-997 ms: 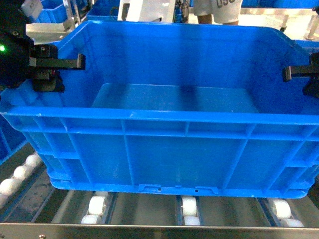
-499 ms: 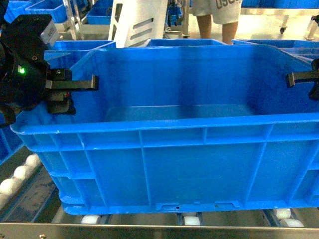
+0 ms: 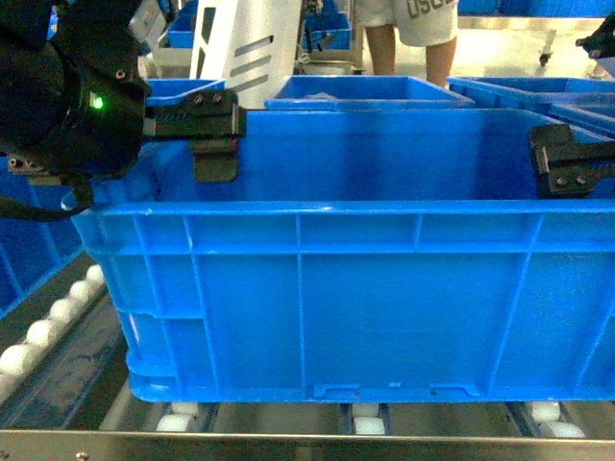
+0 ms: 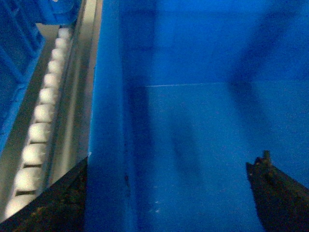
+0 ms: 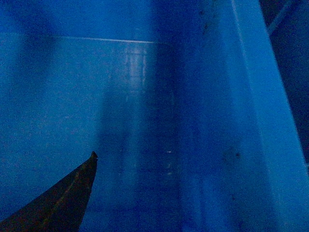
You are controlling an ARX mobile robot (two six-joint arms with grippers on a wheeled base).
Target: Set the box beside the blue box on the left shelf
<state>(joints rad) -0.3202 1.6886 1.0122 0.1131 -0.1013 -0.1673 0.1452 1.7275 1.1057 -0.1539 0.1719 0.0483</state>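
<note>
Crate [image 3: 365, 298] sits on the roller rack [image 3: 288, 444], each pincer, left [image 3: 213, 130] and right [image 3: 567, 163], open at its rim; withdraw level, avoiding rolling.

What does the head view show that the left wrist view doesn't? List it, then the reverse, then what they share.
Only the head view: the box's ribbed outer front wall with its base notch, both grippers, left and right, at its side walls, more blue crates and a person's legs behind. Only the left wrist view: the box's bare inside floor and one finger inside the wall. Both: the box and the shelf's white rollers.
</note>
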